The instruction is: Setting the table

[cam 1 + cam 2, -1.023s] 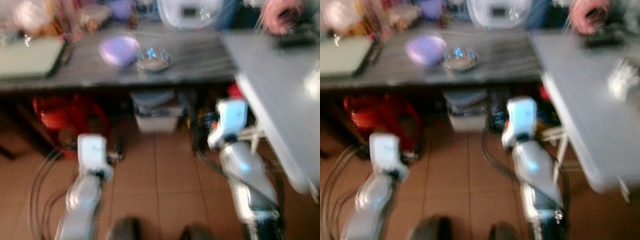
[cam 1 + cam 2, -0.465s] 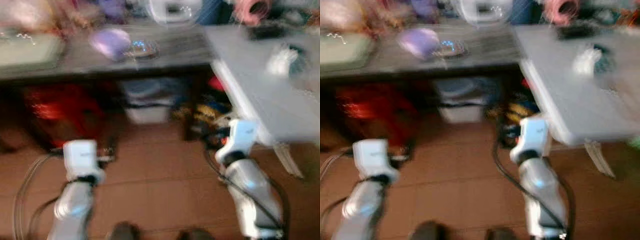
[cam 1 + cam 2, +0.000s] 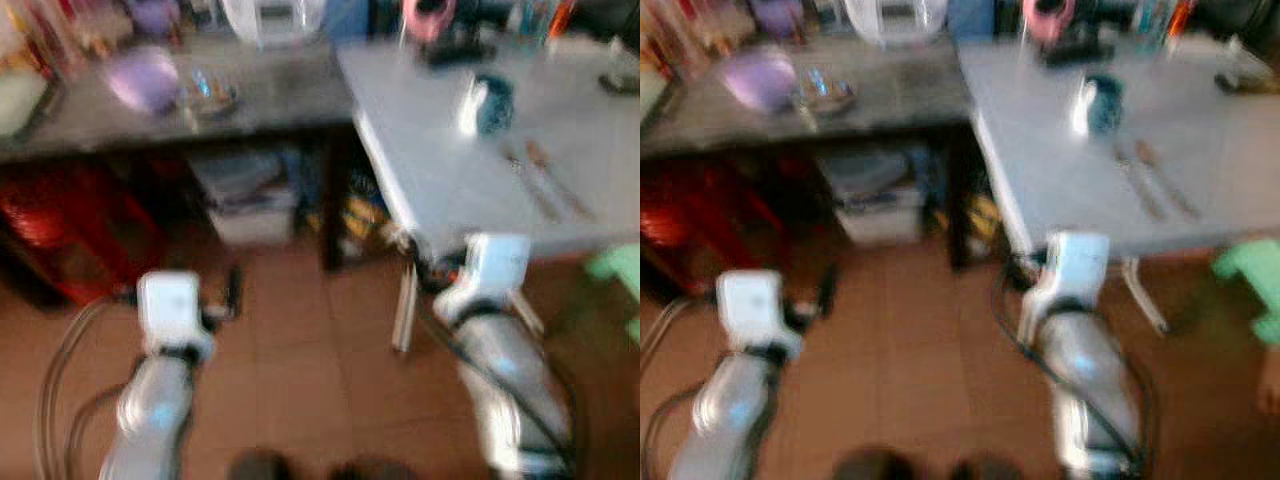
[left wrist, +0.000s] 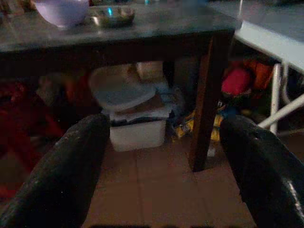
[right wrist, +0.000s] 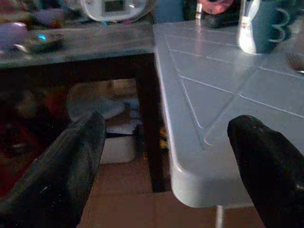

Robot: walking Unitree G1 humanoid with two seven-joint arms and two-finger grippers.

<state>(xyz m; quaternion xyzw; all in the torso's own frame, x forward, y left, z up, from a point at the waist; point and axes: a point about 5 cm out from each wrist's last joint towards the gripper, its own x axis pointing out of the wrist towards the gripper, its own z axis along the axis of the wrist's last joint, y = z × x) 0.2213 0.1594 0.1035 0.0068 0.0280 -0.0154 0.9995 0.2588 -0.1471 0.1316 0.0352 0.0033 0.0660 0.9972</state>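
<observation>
We look down, through some blur, at a tiled floor with our two silver arms low in front of us. Ahead on the right stands a white table; on it sit a dark teal mug and, nearer the right edge, what seem to be two pieces of cutlery lying side by side, too blurred to name. Left of it, touching side to side, is a dark table carrying a lilac bowl and a small metal bowl just beside it. Under the dark table sits a white bin. Our left gripper hangs above the floor, its fingers spread apart and released, holding nothing. Our right gripper hangs just before the white table's corner, fingers likewise spread and holding nothing.
</observation>
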